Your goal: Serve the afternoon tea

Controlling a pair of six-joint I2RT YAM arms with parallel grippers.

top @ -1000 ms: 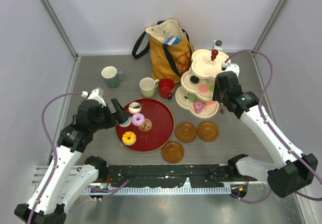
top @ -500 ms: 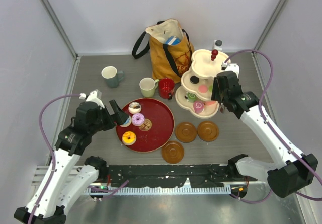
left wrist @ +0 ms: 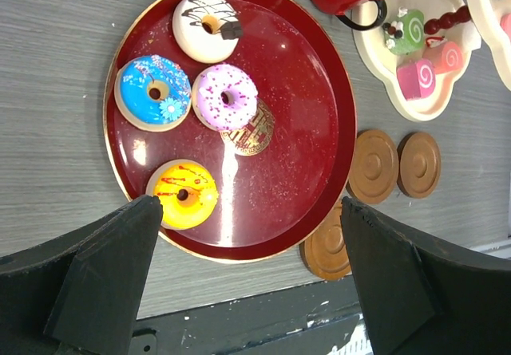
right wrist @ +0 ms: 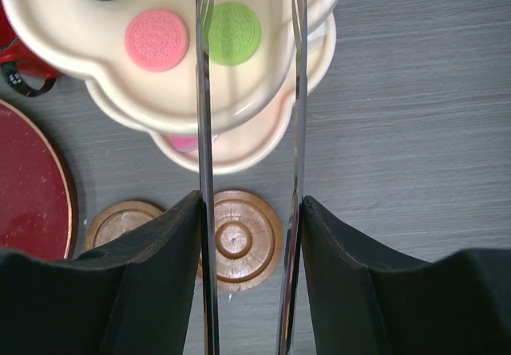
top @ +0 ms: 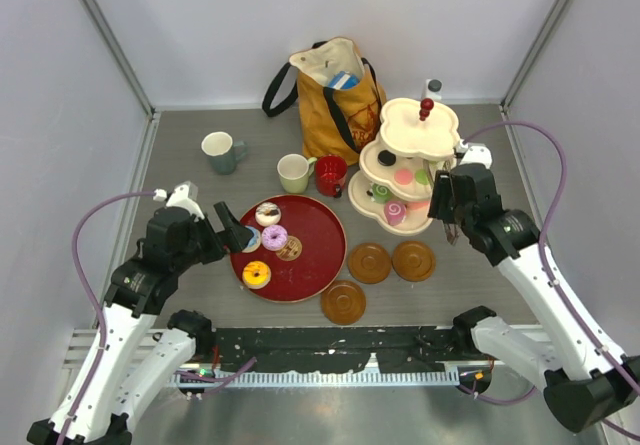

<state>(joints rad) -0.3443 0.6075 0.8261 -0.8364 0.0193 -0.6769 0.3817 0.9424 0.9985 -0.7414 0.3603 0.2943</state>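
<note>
Over the red tray [left wrist: 303, 132], left fingers [left wrist: 96, 283]: spread wide, empty.
Right fingers [right wrist: 120, 291]: gripping metal tongs [right wrist: 203, 132] (blades apart, nothing caught between them).
Tong blades: reach over the cream stand [right wrist: 48, 48], either side of a green macaron [right wrist: 235, 33]; a pink macaron [right wrist: 156, 39] lies beside it.
Donuts [left wrist: 227, 97]: four, on the tray.
Saucers [top: 370, 262]: three, bare, on the worktop [top: 250, 180] right of the tray, in front of the stand.

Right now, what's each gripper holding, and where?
Nothing in the left gripper, open. The right gripper clamps tongs, fingers on the outer sides of both blades.
</note>
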